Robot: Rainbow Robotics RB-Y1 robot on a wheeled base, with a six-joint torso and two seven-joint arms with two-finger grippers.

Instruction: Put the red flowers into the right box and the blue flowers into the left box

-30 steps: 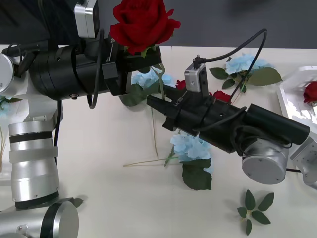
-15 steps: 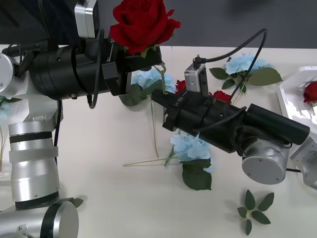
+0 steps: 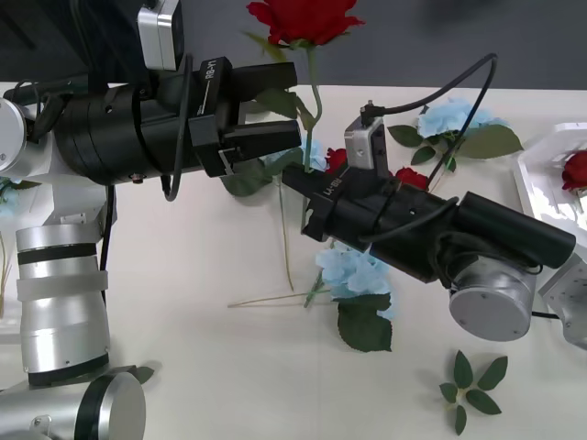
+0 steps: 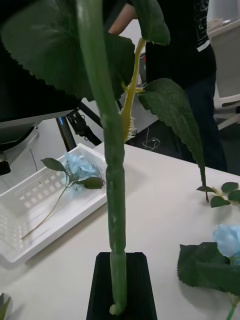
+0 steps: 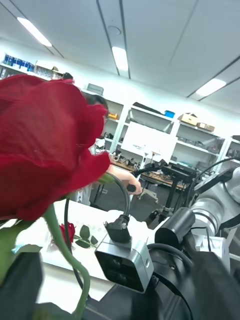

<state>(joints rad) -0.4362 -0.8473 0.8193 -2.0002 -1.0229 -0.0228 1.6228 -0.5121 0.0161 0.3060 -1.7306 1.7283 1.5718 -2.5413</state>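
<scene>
While right gripper clamps the red rose stem, bloom above is cropped; left gripper beside it is released.

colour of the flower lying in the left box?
Pale blue flower in the left box; right wrist view shows it best.

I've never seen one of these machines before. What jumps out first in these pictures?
A deep-red rose stands high above the middle of the table, its stem pinched at the bottom in the right gripper. The left gripper, jaws open, sits right beside the stem. Pale-blue flowers lie loose on the white table, one more already rests in the left box, and a red bloom sits in the right box.
</scene>
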